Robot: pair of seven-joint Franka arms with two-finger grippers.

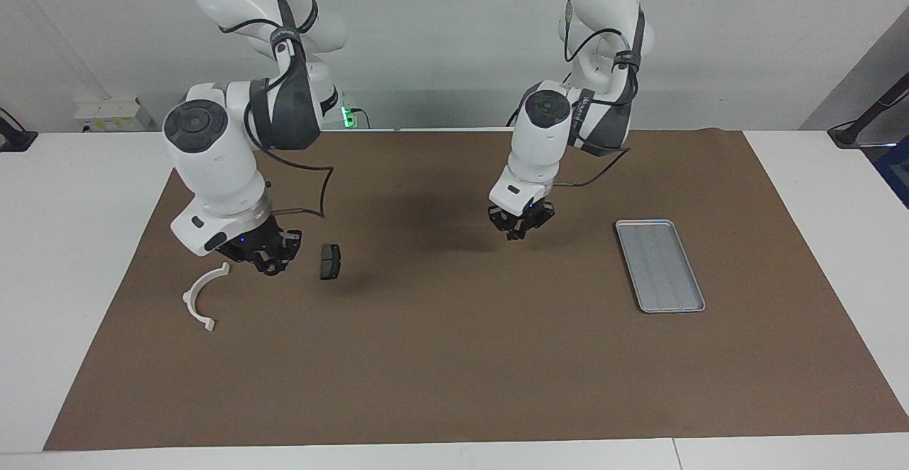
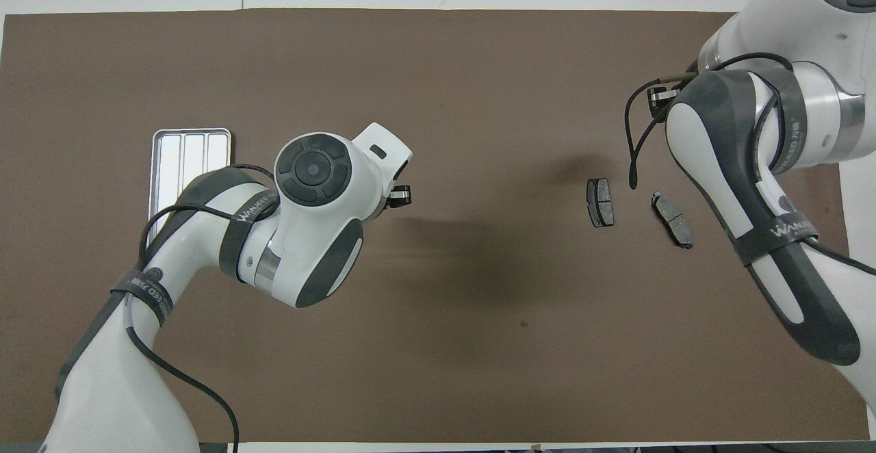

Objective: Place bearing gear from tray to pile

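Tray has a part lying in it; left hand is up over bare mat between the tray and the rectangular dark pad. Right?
Not quite. The tray is empty; the facing view shows only its bare ridged floor. The rest stands: the left hand is up over bare mat between the tray and the rectangular dark pad.
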